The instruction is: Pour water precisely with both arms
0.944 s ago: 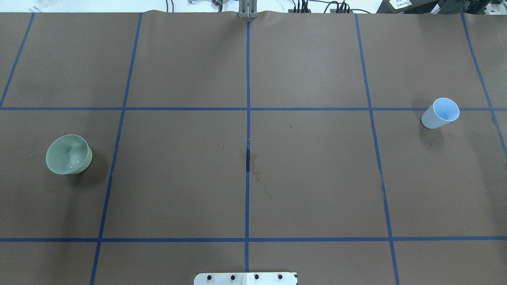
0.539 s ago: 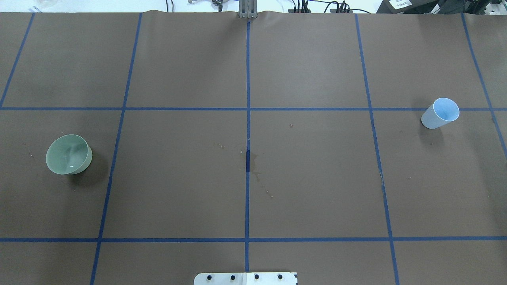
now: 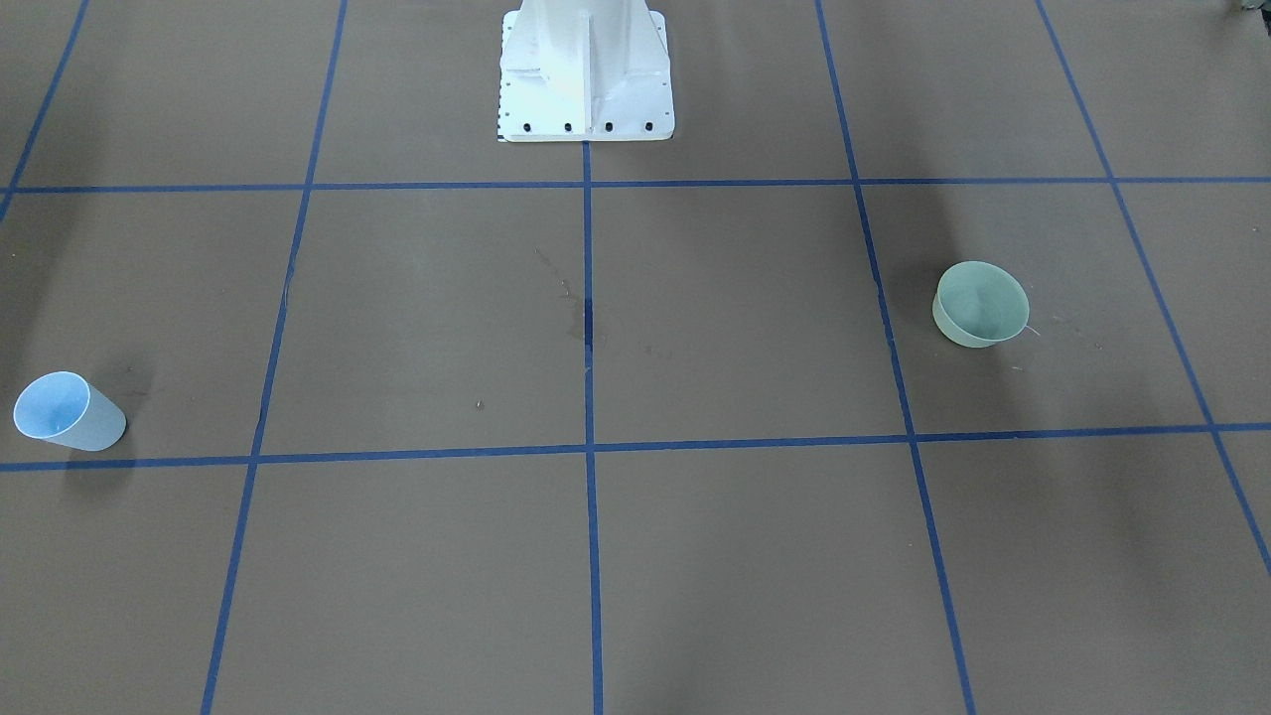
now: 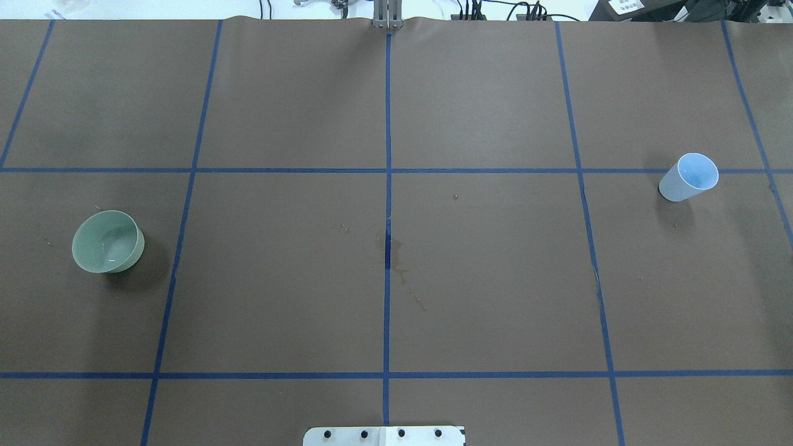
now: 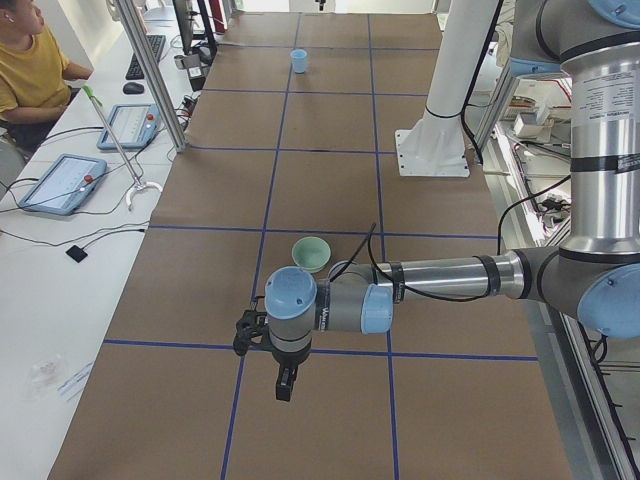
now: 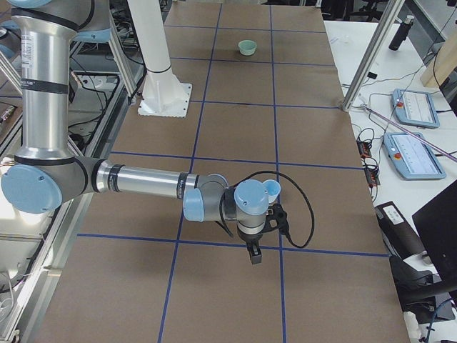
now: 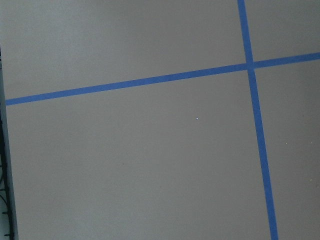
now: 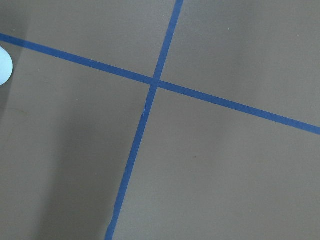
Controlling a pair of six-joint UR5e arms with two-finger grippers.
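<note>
**Now both arms reach out over the table**

Your brown table [image 4: 483, 279] carries a blue tape grid. The left arm [image 5: 440, 275] stretches out near the green bowl [image 4: 108, 241], and the right arm [image 6: 143, 182] does so near the blue cup [image 4: 689, 176]. The left gripper [image 5: 284, 378] and right gripper [image 6: 253, 254] point down; you cannot tell whether their fingers are parted or closed. Only a faint glint shows inside the bowl.

The pale blue plastic cup [image 8: 4, 66] is cut off by the right wrist view's edge. The black left gripper [image 5: 285, 384] and right gripper [image 6: 254, 256] are too small to judge.
</note>
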